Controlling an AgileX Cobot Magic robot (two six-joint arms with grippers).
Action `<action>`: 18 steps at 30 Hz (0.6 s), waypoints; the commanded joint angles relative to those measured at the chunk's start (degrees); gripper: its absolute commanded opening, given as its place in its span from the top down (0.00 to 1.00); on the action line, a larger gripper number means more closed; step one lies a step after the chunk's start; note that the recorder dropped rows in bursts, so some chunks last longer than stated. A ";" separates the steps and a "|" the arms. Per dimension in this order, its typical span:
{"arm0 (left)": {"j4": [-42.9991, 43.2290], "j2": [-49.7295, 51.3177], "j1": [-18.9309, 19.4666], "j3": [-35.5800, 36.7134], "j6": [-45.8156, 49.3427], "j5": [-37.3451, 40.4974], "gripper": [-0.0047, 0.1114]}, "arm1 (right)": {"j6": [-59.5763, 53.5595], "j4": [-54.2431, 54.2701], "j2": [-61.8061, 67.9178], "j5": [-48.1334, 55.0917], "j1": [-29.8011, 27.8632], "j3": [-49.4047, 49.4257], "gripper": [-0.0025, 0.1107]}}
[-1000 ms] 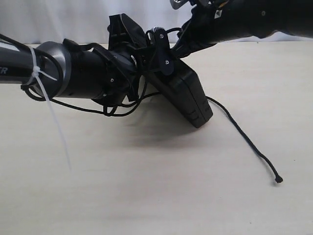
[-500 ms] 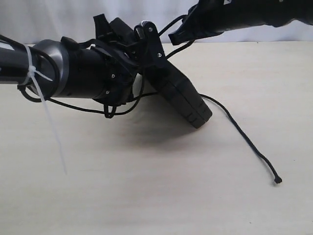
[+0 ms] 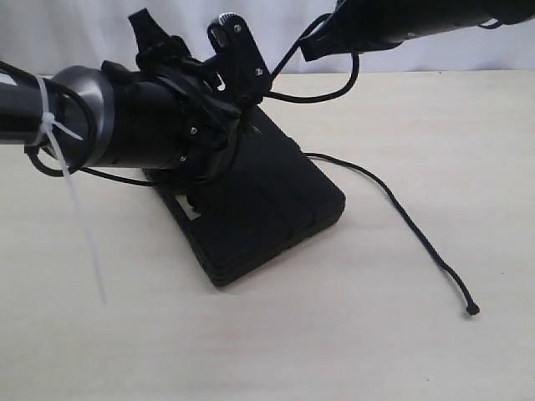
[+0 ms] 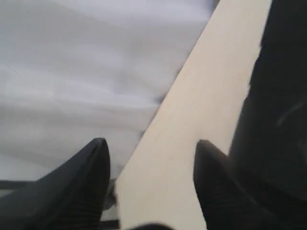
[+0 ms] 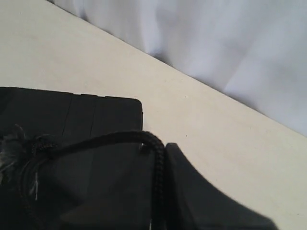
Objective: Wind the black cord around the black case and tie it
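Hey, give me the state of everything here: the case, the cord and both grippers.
black case: closed, lying flat on the table.
black cord: one part held up, tail loose on the table.
left gripper: open, empty.
right gripper: shut on the black cord.

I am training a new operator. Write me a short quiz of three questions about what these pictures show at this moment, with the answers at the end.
1. True or false: the black case stands upright on one narrow edge.
2. Fill in the missing word: the thin free end of the black cord lies on the ___, apart from the case.
3. Choose one. The left tool is:
A. open, with nothing between its fingers
B. shut on the cord
C. shut on the handle of the case

Key
1. False: it lies flat.
2. table
3. A
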 commanded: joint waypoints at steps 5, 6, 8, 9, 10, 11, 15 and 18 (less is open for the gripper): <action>12.58 -4.08 6.33 5.70 -26.11 -36.32 0.51 | 0.50 -3.73 -0.75 4.46 -1.13 -0.24 0.94; 14.08 -4.08 7.30 6.28 -28.04 -38.39 0.51 | 0.50 -3.73 -0.75 4.46 -1.62 -0.24 0.94; 14.08 -4.08 11.06 6.88 -31.06 -46.85 0.51 | 0.50 -3.73 -0.75 4.65 -2.85 -0.24 0.94; 14.08 -4.08 13.33 6.88 -30.25 -53.59 0.51 | 0.36 -4.00 -0.75 4.86 -3.17 -0.24 0.94; 14.08 -4.08 14.54 6.88 -29.14 -57.60 0.51 | 0.10 -4.13 -0.75 4.91 -3.29 -0.24 0.94; 14.08 -4.08 16.39 6.88 -26.10 -64.27 0.51 | -0.55 -4.13 -0.75 4.91 -3.29 -0.24 0.94; 8.15 -4.08 21.29 6.88 -16.91 -79.89 0.51 | -0.53 -4.13 -0.75 5.08 -3.29 -0.24 0.94; 1.74 -4.08 22.58 6.88 -9.12 -86.81 0.51 | -0.53 -4.13 -0.75 5.08 -3.29 -0.24 0.94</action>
